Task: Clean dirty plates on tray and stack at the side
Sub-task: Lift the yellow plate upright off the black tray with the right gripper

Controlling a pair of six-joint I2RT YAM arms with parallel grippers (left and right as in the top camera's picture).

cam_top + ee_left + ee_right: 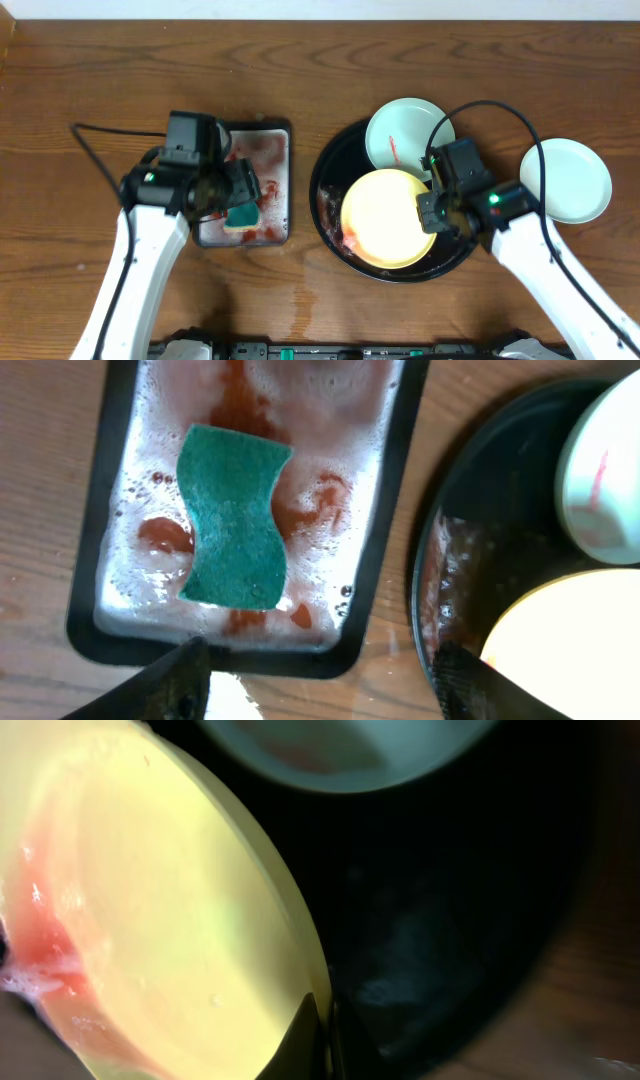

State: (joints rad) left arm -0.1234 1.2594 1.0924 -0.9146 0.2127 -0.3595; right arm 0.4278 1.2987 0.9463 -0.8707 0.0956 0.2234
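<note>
Yellow plate (385, 230) tilted over black tray (317, 195), teal sponge (233, 520) in foamy tray (250, 658)

Overhead top-down; close wrist views sharing tray (335, 165)

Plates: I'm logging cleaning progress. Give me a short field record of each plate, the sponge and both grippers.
yellow plate: held over the black tray, sauce at one edge
streaked pale plate: at the tray's far rim
clean pale plate: on the table, right of the tray
sponge: free in the foamy small tray
left gripper: open over the small tray
right gripper: shut on yellow plate's rim
</note>
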